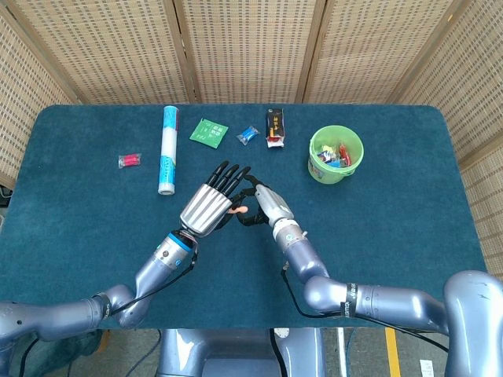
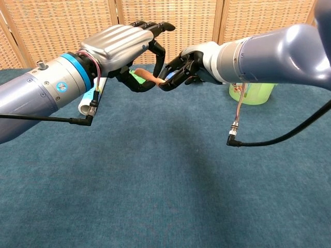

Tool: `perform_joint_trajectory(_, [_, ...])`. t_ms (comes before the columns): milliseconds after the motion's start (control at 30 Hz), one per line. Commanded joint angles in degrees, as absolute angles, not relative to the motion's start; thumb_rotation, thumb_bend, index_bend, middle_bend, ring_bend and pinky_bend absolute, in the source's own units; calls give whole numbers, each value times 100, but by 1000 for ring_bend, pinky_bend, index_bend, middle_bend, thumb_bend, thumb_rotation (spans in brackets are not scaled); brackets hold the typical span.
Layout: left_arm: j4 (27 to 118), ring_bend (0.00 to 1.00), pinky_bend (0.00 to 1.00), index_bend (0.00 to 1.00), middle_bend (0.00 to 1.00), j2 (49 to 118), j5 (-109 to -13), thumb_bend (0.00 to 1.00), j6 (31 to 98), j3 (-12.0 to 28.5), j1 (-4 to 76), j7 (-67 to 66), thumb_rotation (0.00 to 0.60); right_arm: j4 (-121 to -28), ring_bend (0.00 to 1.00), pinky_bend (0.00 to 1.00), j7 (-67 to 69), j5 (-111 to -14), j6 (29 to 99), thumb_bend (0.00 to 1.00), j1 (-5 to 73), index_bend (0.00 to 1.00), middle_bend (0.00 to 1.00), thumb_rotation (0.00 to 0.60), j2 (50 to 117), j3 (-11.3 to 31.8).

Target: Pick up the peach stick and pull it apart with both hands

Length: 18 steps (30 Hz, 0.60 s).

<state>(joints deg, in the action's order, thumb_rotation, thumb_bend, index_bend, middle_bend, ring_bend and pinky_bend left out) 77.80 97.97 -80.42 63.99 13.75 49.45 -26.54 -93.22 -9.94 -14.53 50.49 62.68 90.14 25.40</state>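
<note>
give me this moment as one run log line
right hand: holds peach stick | left hand: fingers around stick's free end, grip unclear | stick: off table, whole | phase: pre-pull

Teal carpeted table (image 1: 94, 236) before a folding wicker screen (image 1: 251, 47) in wooden frames, under even light.

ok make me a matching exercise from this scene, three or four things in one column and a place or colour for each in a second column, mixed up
Things:
1. peach stick
2. green bucket
3. white and blue tube
4. small red packet

Places:
A. lying left of the green packet
B. nearest the table's left edge
C. between the two hands, off the table
D. at the right, holding small items

Pairs: 1-C, 2-D, 3-A, 4-B
</note>
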Motion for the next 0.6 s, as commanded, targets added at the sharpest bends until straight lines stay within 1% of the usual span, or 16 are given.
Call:
perform_joint_trajectory(33, [7777, 0, 0, 635, 0, 9796, -8036, 435, 6414, 1373, 4949, -2678, 600, -9325, 0, 0, -986, -1452, 5045, 585, 6266, 688, 122, 600, 9010, 2538])
perform_joint_trajectory(100, [7778, 0, 0, 645, 0, 9796, -8024, 497, 6429, 1378, 4950, -2692, 600, -9333, 0, 0, -968, -1456, 5035, 585, 6260, 689, 122, 600, 9004, 2539])
perform_joint_trajectory(133, [7774, 0, 0, 648, 0, 9794, -8024, 512, 6441, 1380, 4952, -2707, 600, -9337, 0, 0, -964, -1462, 5031, 585, 6259, 690, 122, 600, 9000, 2538])
perform_joint_trajectory(367, [7773, 0, 0, 732, 0, 9806, -7969, 566, 6469, 1386, 4957, -2757, 600, -9354, 0, 0, -936, -1500, 5013, 589, 6242, 701, 124, 600, 8968, 2514])
perform_joint_trajectory(433, [7770, 0, 0, 752, 0, 9813, -7962, 598, 6482, 1384, 4954, -2748, 600, -9357, 0, 0, -921, -1514, 5004, 592, 6232, 711, 128, 600, 8957, 2507])
perform_joint_trajectory(500, [7744, 0, 0, 769, 0, 9826, -7974, 659, 6510, 1378, 4953, -2732, 600, -9352, 0, 0, -904, -1535, 4994, 595, 6219, 720, 132, 600, 8948, 2496])
perform_joint_trajectory(600, [7687, 0, 0, 778, 0, 9840, -8015, 681, 6557, 1368, 4954, -2694, 600, -9330, 0, 0, -868, -1556, 4962, 597, 6199, 729, 133, 600, 8937, 2487])
